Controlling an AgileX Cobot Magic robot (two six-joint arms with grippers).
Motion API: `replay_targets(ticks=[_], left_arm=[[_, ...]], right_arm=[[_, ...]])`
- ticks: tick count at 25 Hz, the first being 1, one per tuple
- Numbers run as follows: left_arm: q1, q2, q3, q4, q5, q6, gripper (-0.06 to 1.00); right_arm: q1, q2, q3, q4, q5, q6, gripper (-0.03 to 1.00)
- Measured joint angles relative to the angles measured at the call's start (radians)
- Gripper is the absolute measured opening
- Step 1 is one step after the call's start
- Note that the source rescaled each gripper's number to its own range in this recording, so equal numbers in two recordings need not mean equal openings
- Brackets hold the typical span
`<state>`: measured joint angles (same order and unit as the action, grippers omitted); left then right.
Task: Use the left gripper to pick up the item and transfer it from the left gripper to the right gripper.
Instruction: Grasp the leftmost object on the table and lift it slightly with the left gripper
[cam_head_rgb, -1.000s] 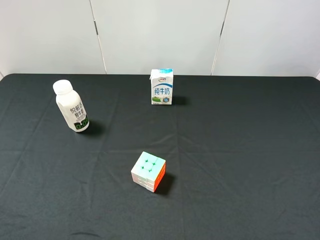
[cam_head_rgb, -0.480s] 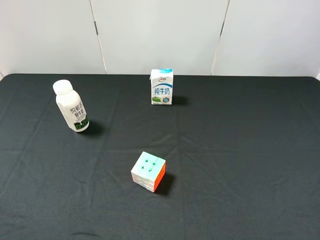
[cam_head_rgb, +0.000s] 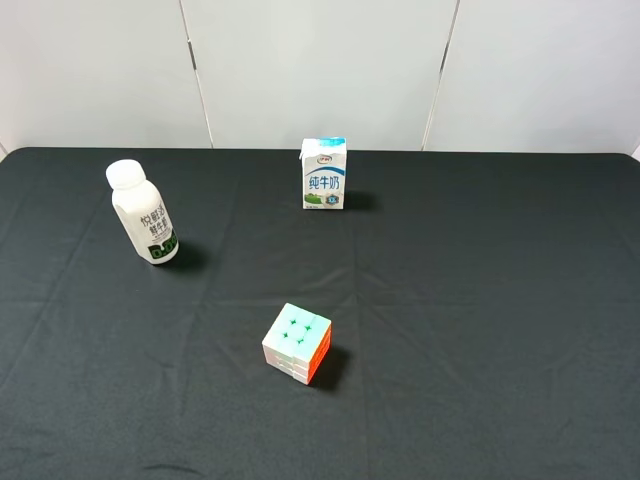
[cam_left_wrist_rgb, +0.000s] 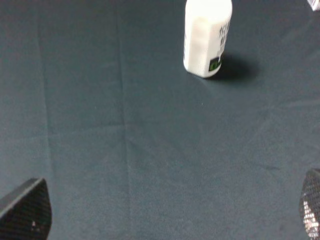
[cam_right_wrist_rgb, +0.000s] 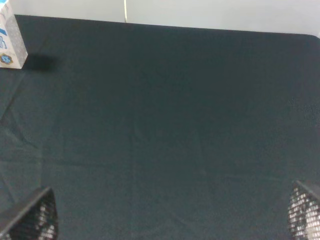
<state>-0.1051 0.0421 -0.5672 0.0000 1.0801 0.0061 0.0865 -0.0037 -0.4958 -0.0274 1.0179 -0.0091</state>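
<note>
Looks like 0% done tbh, w/ the item (cam_head_rgb: 145, 215) upright on the left side of the black cloth (cam_head_rgb: 480, 300), well apart from the wide-open empty left gripper (cam_left_wrist_rgb: 167, 215), right gripper (cam_right_wrist_rgb: 167, 215) also wide & empty, so pickup + handoff both to do.

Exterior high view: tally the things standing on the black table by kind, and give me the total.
white drink bottle: 1
milk carton: 1
puzzle cube: 1
Total: 3
</note>
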Motion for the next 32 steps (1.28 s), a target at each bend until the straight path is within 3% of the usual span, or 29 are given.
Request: replay_targets(ticks=[11,18,27,32], left_arm=[[0.000,0.401,-0.234,0.000,0.024,0.000,1.00],[0.000,0.785,-0.395,-0.013,0.011,0.002,1.00],[0.000,1.114,-0.526,-0.023,-0.027,0.061,1.00],[0.000,1.339,-0.625,-0.068,-0.042,0.116,1.00]], right_arm=[[0.000,0.000,0.000,0.000,0.000,0.000,1.00],[0.000,0.000,0.000,0.000,0.000,0.000,1.00],[0.000,0.000,0.000,0.000,0.000,0.000,1.00],[0.000,0.000,0.000,0.000,0.000,0.000,1.00]])
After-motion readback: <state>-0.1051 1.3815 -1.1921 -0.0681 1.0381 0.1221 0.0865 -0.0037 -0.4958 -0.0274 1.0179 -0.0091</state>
